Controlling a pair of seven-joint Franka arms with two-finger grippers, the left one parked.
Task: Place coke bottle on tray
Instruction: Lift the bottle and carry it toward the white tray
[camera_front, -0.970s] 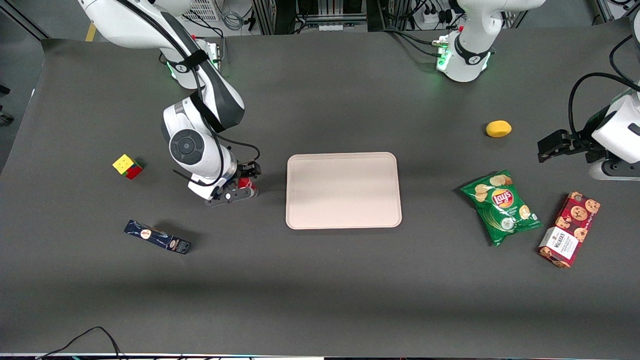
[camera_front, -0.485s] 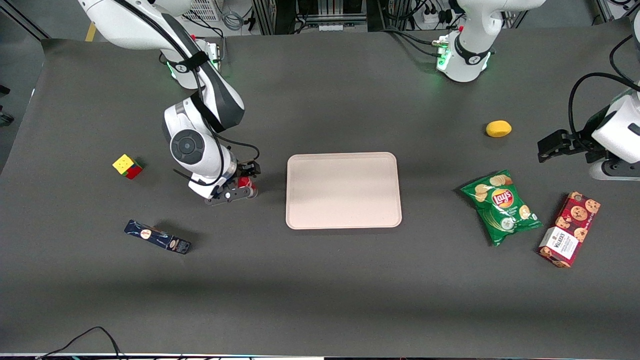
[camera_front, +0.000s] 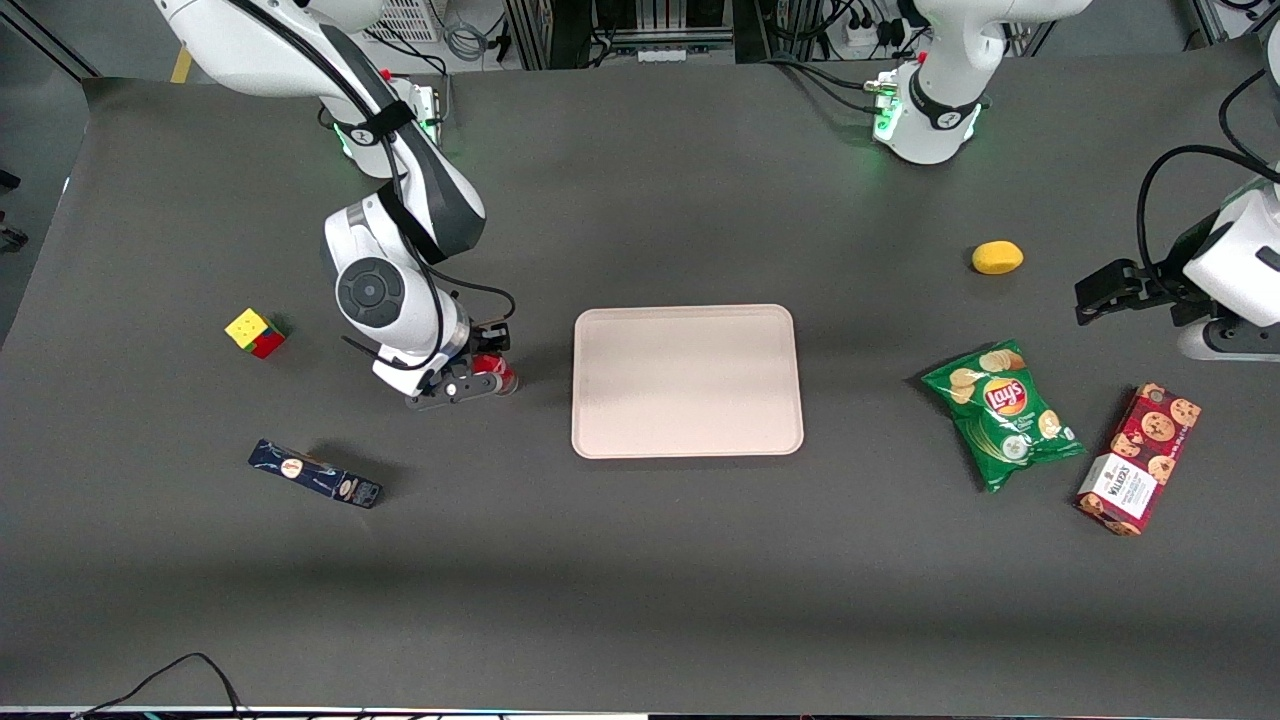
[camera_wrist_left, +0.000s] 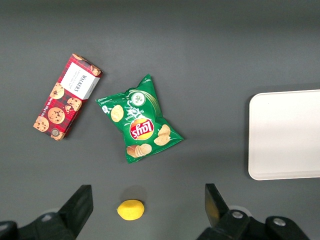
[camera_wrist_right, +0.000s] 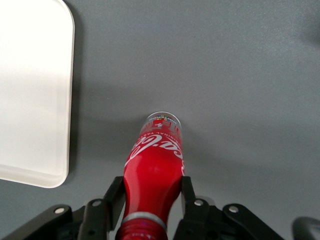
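Observation:
The coke bottle (camera_front: 494, 369), small and red with white script, stands upright beside the tray, toward the working arm's end of the table. My right gripper (camera_front: 486, 374) is shut on it. In the right wrist view the black fingers (camera_wrist_right: 186, 192) press on both sides of the coke bottle (camera_wrist_right: 155, 165) just below its cap, and its clear base points down at the grey table. The pale pink tray (camera_front: 687, 380) lies flat at the table's middle with nothing on it. One rounded corner of the tray (camera_wrist_right: 30, 90) shows close to the bottle.
A coloured cube (camera_front: 255, 332) and a dark blue oblong box (camera_front: 315, 474) lie toward the working arm's end. A green chips bag (camera_front: 1002, 412), a cookie box (camera_front: 1139, 458) and a yellow lemon (camera_front: 997, 257) lie toward the parked arm's end.
The right gripper has closed on the bottle. Nothing else has moved.

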